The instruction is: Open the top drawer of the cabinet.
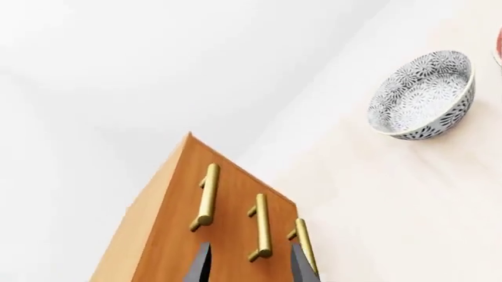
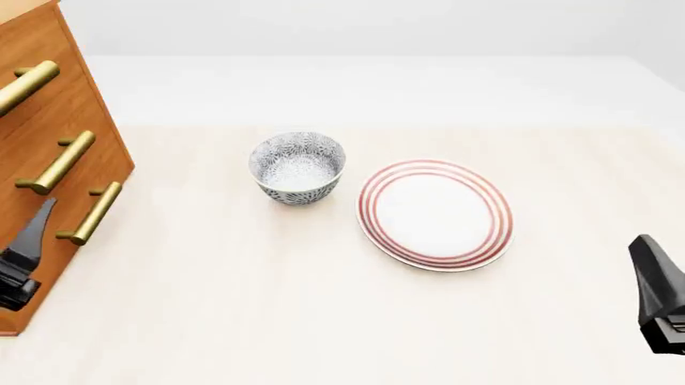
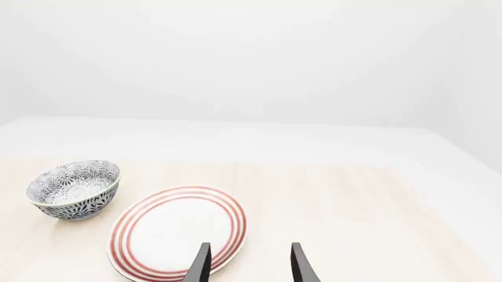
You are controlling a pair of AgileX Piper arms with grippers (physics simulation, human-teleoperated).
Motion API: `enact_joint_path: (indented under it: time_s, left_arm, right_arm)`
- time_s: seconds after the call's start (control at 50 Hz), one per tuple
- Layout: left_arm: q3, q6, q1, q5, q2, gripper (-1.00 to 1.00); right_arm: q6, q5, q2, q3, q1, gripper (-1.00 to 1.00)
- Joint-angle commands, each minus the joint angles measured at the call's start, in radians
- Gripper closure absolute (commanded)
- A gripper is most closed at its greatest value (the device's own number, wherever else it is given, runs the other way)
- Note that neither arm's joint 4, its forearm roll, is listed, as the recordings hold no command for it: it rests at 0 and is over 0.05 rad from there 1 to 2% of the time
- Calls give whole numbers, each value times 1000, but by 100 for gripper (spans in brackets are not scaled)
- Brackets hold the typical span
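Observation:
The cabinet [image 2: 32,128] stands at the table's left edge, orange-brown wood with three brass bar handles. The top drawer [image 2: 48,48] is shut, flush with the front; its handle [image 2: 27,84] is the uppermost. In the left wrist view the cabinet [image 1: 157,235] shows the top drawer's handle [image 1: 206,197] farthest from the table. My left gripper [image 1: 251,267] is open and empty, low in front of the cabinet [image 2: 38,224], beside the bottom handle [image 2: 91,212] and touching nothing. My right gripper [image 3: 249,264] is open and empty at the front right [image 2: 653,269].
A patterned blue-and-white bowl [image 2: 297,167] stands mid-table, right of the cabinet. A white plate [image 2: 435,213] with red rings lies to the bowl's right, ahead of my right gripper. Both also show in the right wrist view, the bowl [image 3: 74,188] and the plate [image 3: 178,232].

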Motion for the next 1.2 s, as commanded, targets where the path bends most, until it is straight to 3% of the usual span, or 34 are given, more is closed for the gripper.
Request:
enact_joint_path:
  time_s: [0.02,0.2,0.68,0.9,1.06,1.14,1.2]
  left_arm:
    - [-23,148,1,-70,106,-100]
    - [1,254,20,-185,189,-100]
    - [-27,425,62,-313,303,-100]
    - [-2,515,97,-468,425,-100]
    - [-2,534,128,-552,502,-100]
    - [-40,498,129,-521,514,-100]
    - [-37,512,142,-558,546,-100]
  right_arm:
    - [0,0,0,0,0,-100]
    - [0,0,0,0,0,-100]
    - [0,0,0,0,0,-100]
    - [0,0,0,0,0,-100]
    - [0,0,0,0,0,-100]
    - [0,0,0,0,0,-100]
    - [0,0,0,0,0,-100]
